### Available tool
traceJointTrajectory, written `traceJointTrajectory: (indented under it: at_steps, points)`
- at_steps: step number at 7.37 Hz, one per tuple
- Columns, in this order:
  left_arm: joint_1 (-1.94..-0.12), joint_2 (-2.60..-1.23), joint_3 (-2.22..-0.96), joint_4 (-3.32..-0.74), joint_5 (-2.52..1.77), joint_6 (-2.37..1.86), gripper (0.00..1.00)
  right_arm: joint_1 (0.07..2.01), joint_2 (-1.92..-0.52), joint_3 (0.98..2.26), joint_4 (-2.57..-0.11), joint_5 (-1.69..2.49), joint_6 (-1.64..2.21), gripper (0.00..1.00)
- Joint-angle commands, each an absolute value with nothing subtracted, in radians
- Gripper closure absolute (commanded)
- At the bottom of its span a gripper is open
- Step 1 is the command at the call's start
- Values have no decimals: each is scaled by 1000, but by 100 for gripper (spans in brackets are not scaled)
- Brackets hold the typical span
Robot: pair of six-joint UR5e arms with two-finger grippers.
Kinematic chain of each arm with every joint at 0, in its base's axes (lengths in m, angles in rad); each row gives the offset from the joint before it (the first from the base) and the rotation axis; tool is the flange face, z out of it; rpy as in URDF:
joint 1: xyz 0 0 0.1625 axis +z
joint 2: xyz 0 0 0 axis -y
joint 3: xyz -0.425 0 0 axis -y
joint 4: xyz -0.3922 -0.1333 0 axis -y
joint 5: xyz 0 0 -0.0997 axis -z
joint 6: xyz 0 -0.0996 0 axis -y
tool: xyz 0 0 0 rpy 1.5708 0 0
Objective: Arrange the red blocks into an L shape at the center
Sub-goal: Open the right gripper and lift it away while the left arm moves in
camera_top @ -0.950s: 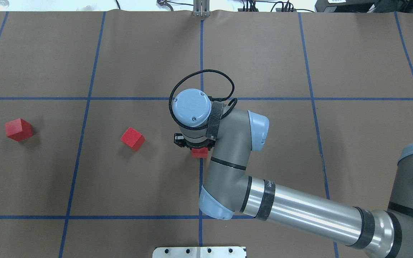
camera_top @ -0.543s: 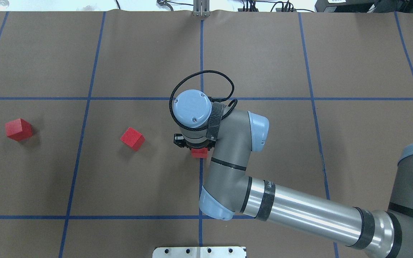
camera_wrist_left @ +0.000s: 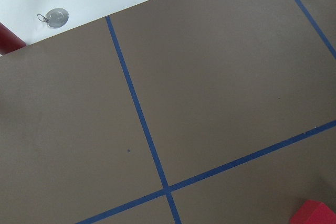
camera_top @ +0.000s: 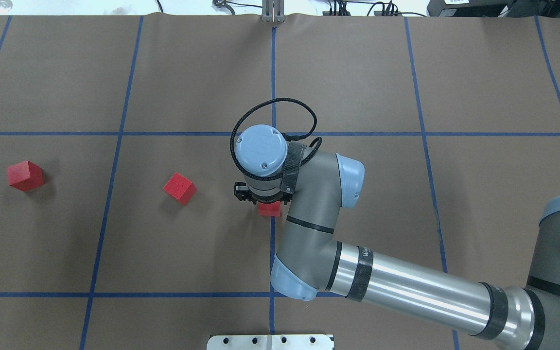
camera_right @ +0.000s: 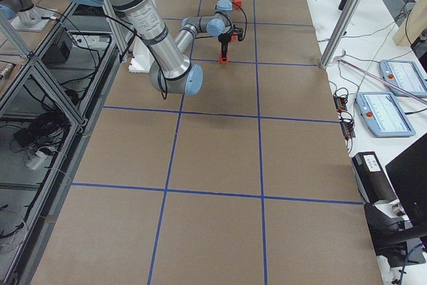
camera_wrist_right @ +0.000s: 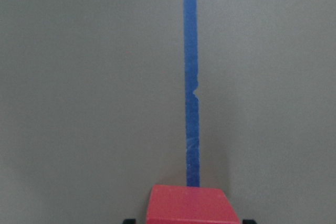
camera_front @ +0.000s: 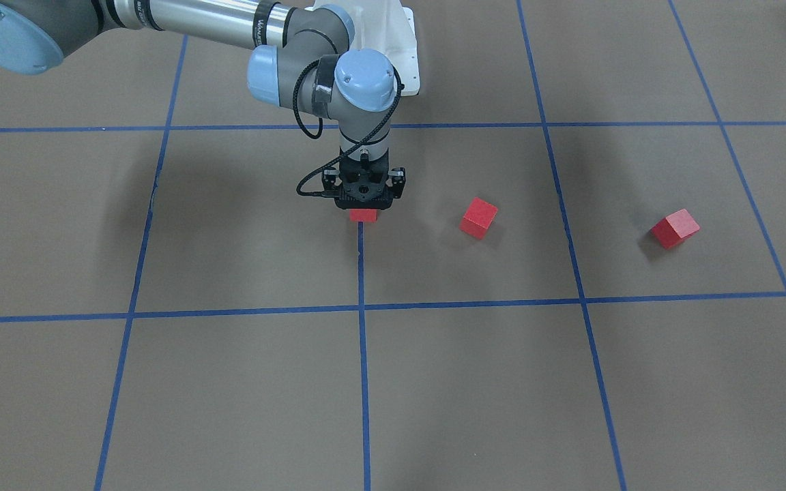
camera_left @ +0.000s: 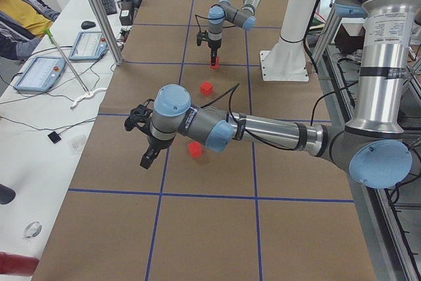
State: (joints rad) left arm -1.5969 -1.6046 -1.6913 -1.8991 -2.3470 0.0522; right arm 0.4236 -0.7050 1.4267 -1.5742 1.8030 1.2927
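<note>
Three red blocks lie on the brown floor. One red block (camera_top: pixel 270 210) (camera_front: pixel 364 215) sits on the centre blue grid line (camera_top: pixel 272 243), low at the floor, between the fingers of my right gripper (camera_front: pixel 364 204). The right wrist view shows that block (camera_wrist_right: pixel 191 205) loose between the fingertips. A second red block (camera_top: pixel 180 188) (camera_front: pixel 478 217) lies to its left. A third (camera_top: pixel 26 175) (camera_front: pixel 675 228) lies far left. My left gripper (camera_left: pixel 141 139) hovers beside the third block (camera_left: pixel 195 149). I cannot tell whether it is open or shut.
A white metal base plate (camera_top: pixel 270 341) sits at the near edge of the floor. Cables and equipment line the far edge (camera_top: pixel 358 7). Tablets lie on the side table (camera_left: pixel 39 74). The left wrist view shows a red block's corner (camera_wrist_left: pixel 315 213).
My right wrist has stayed over the block on the centre line. The other two blocks have not moved.
</note>
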Motion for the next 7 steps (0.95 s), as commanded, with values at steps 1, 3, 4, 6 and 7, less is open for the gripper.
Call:
traceJointTrajectory:
  at_steps: [1,3,4,6,7]
  points:
    - [-1597,-1605,-1692,-1899,-2347,54,0,423,-701,1440,-1577,1792,1293,1]
    - [-1595,-1612,-1697,-1931,-2345,55,0,525,-703,1495,-1592,1805,1282,1]
    - [-1556,-1614,-1694,-1998,-2344,60,0,605,-706,1537,-1651,1839,1252,1]
    - [-1465,-1659,-1704,-2008,-2342,48,0,815,-817,1654,-1712,1983,1057,1]
    - [-1419,-1698,-1707,-2003,-2345,43,0,933,-886,1690,-1703,2034,885,1]
